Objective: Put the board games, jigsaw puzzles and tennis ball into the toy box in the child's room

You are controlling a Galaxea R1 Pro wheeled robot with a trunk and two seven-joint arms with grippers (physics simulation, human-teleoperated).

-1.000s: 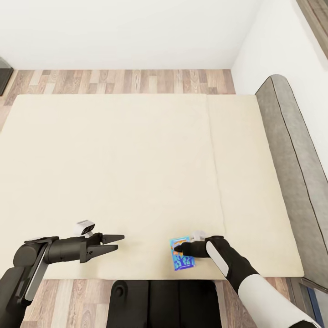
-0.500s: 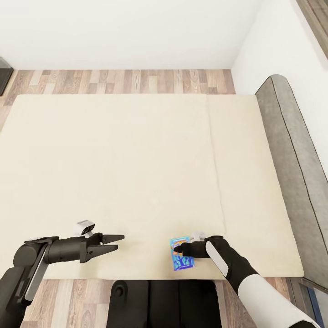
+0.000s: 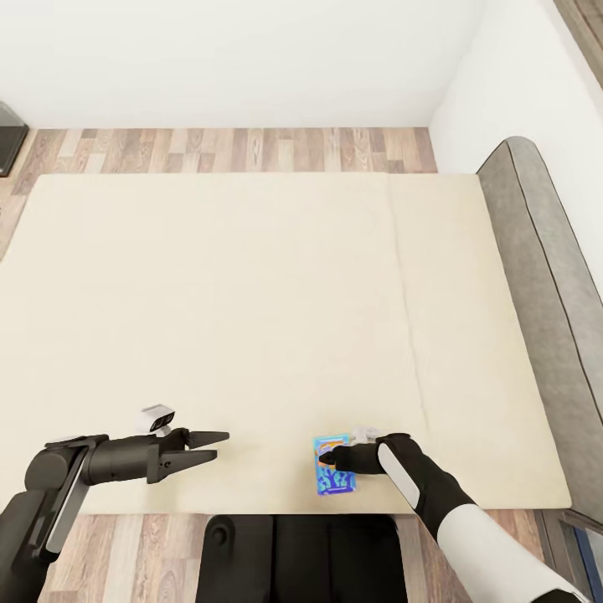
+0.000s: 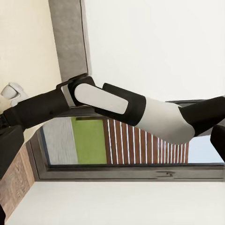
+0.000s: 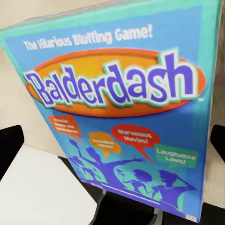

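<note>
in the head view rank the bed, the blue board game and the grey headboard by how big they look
1. Bed, largest by far.
2. Grey headboard, partly cut off by the frame.
3. Blue board game, smallest, partly under the right gripper.

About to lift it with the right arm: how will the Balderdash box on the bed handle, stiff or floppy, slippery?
The Balderdash box has flat faces and straight edges, so probably stiff. Its glossy print may slip between the jaws. It is small and flat on the bed near the front edge, likely light, won't roll.
</note>
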